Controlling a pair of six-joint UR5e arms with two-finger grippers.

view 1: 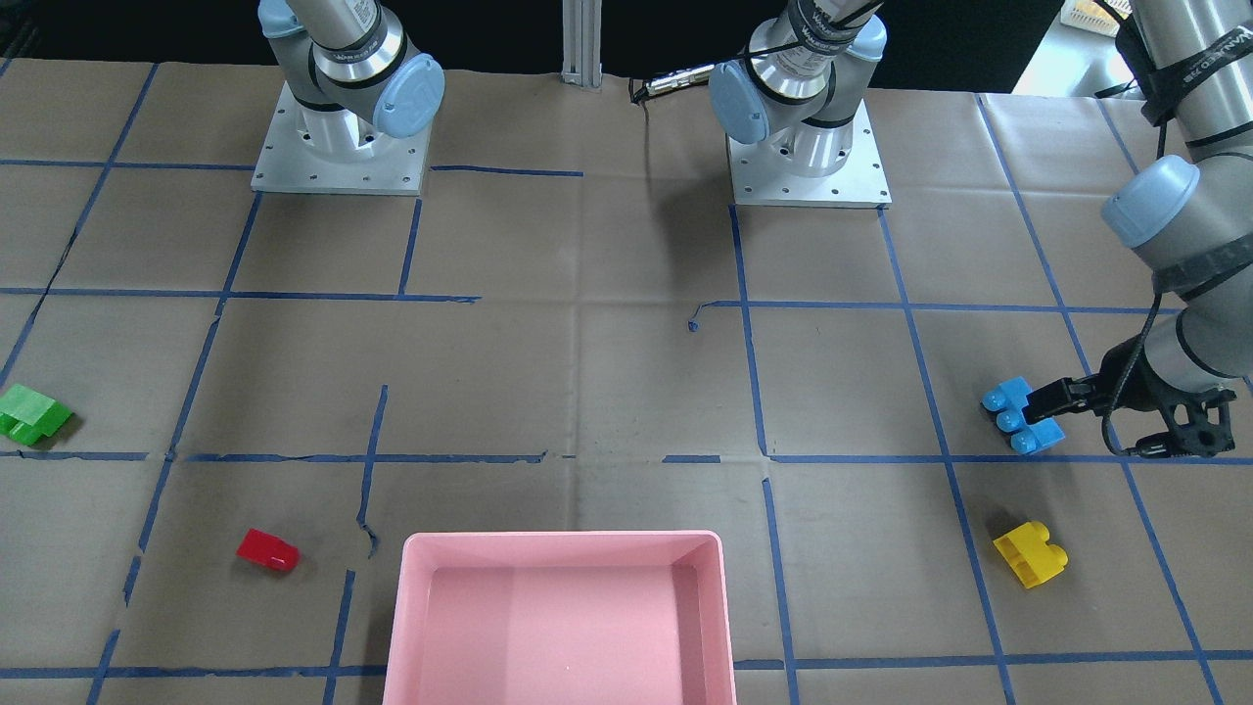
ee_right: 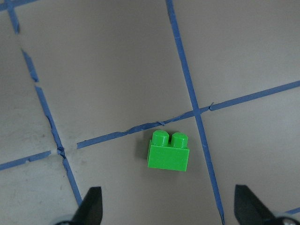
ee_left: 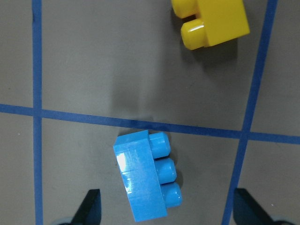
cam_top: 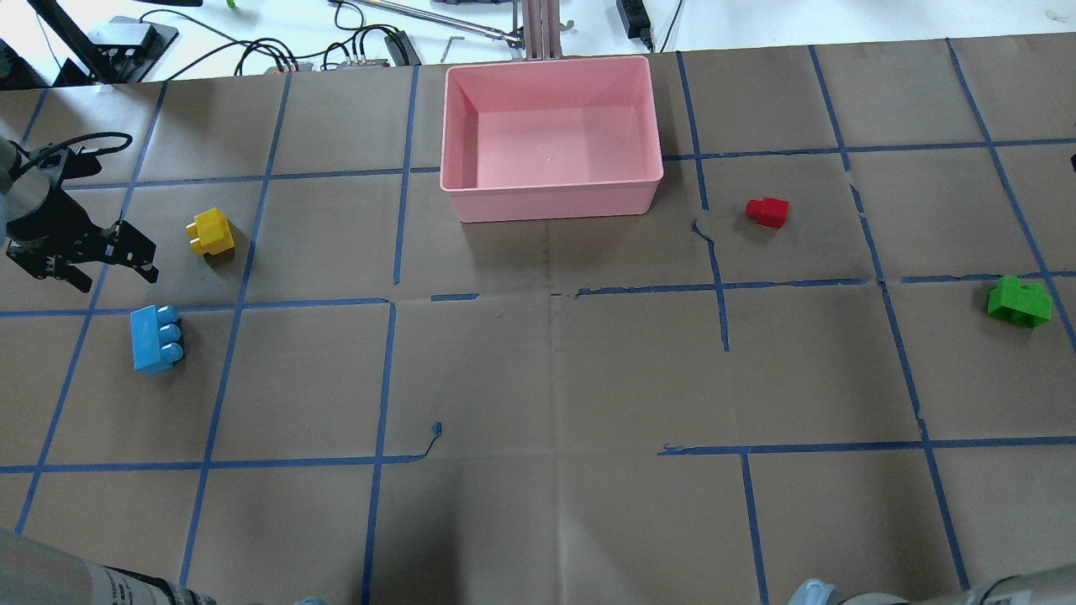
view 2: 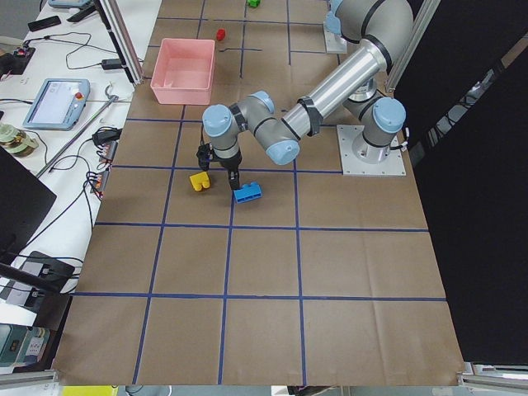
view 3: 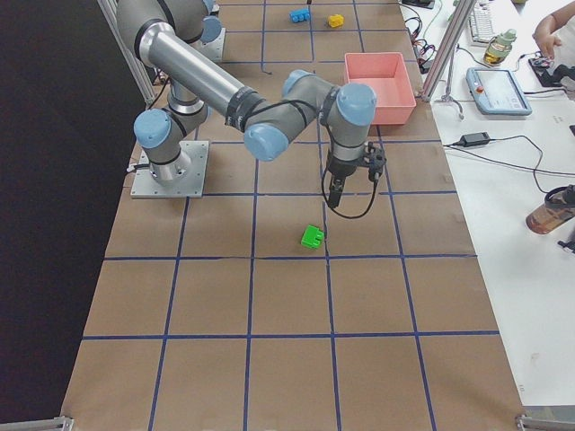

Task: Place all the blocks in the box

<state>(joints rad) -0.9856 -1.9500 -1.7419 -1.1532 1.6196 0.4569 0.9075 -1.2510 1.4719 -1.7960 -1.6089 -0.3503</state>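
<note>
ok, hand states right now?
Left hand: open, holding nothing, near the blue block.
Right hand: open, holding nothing, near the green block.

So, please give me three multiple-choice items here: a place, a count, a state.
1. Which block lies below the left gripper? A green B blue C red
2. How many blocks are in the box? A none B two C four
3. The right gripper is: A open B shut on a block C shut, empty

1 B: the blue block sits below its fingertips.
2 A: its inside shows only pink.
3 A: its fingertips stand wide apart over the green block.
</note>
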